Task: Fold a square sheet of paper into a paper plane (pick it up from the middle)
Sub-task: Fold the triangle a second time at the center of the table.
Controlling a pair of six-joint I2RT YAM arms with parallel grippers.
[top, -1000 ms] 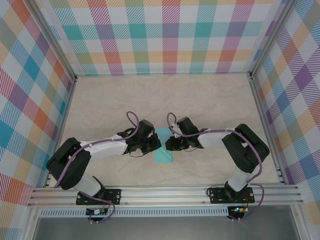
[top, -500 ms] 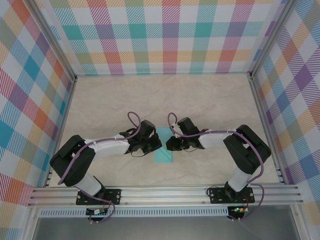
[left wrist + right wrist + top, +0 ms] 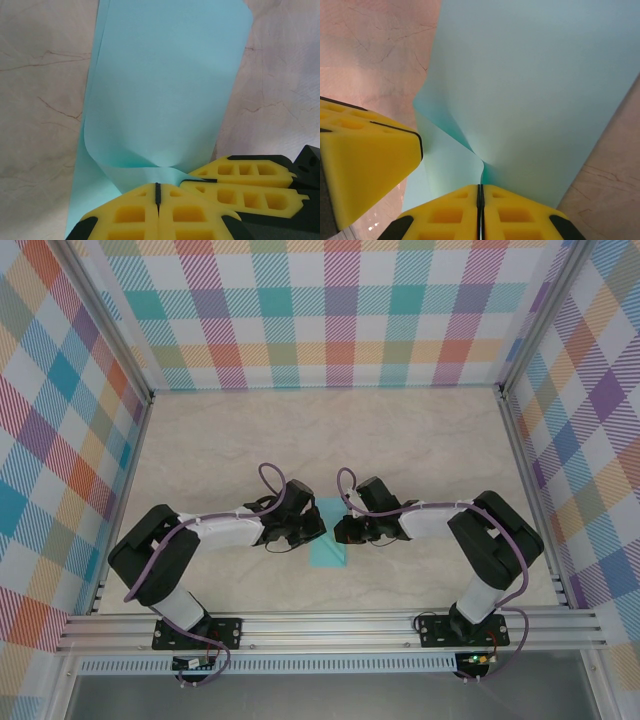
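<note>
- Tabletop [image 3: 420, 440] with a pale marbled pattern is enclosed by plaid walls [image 3: 330, 310] at 9, 12 and 3 o'clock. An aluminium rail [image 3: 330, 625] runs along its 6 o'clock edge.
- The left arm [image 3: 215, 532] and the right arm [image 3: 450, 520] are stretched low over the tabletop and turned inward, so that their wrists face each other near the middle.
- The square sheet of paper [image 3: 328, 552], light teal and plain, is seen from above as a narrow upright strip. It lies toward 6 o'clock of the table centre, between the two wrists, and its lower end is flat on the surface.
- In the left wrist view the sheet [image 3: 170, 85] is seen as two layers. The upper layer is bowed up off the lower one and runs away toward 12 o'clock.
- The left gripper [image 3: 318, 530] is placed at 9 o'clock of the strip. Its yellow pads [image 3: 130, 215] are pressed together with only a thin seam between them, and the curled edge of the sheet is pinched at their tips.
- The right gripper [image 3: 340, 531] is placed at 3 o'clock of the strip, just beside the left one. Its jaws are likewise closed to a hairline, and the sheet is drawn into a puckered crease where it is clamped at the tips.
- The tips of the two grippers are seen nearly touching in both wrist views.
</note>
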